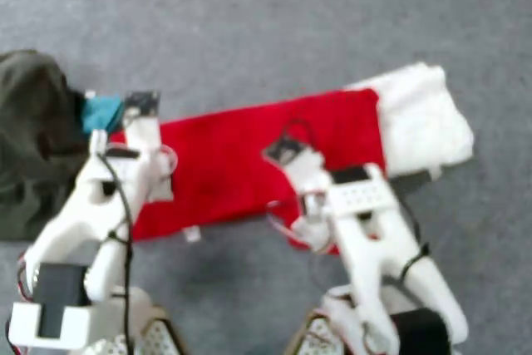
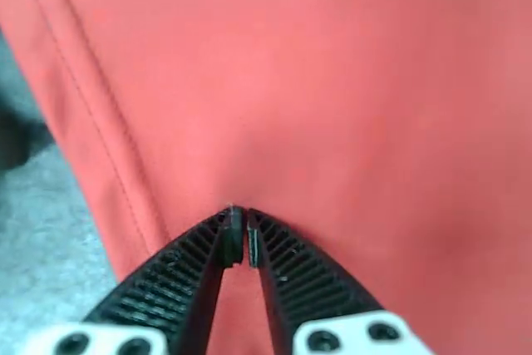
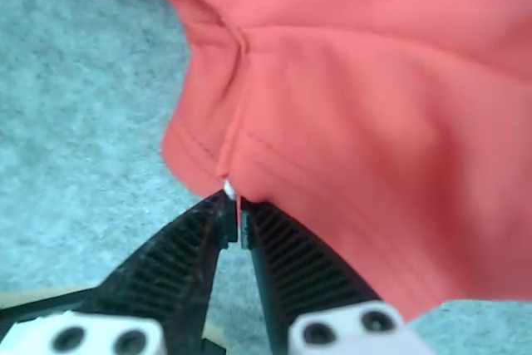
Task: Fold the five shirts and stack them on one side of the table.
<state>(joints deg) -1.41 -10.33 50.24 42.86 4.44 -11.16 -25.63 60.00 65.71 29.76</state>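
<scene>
From above, the red shirt (image 1: 249, 155) lies as a long band across the middle of the grey table (image 1: 266, 31). A white shirt (image 1: 424, 122) sits bundled at its right end and looks folded. A dark green shirt (image 1: 33, 139) is heaped unfolded at the far left. So perhaps one is done, one is under way, and the stacking is yet to come. The left arm (image 1: 100, 197) stretches to the band's left end, and the right arm (image 1: 366, 205) bends over its near edge.

At the left wrist, the left gripper (image 2: 238, 234) has its jaws pressed together, pinching red cloth beside a stitched hem.

At the right wrist, the right gripper (image 3: 234, 205) is clamped on the red shirt's hem, right at the cloth's edge above the table.
</scene>
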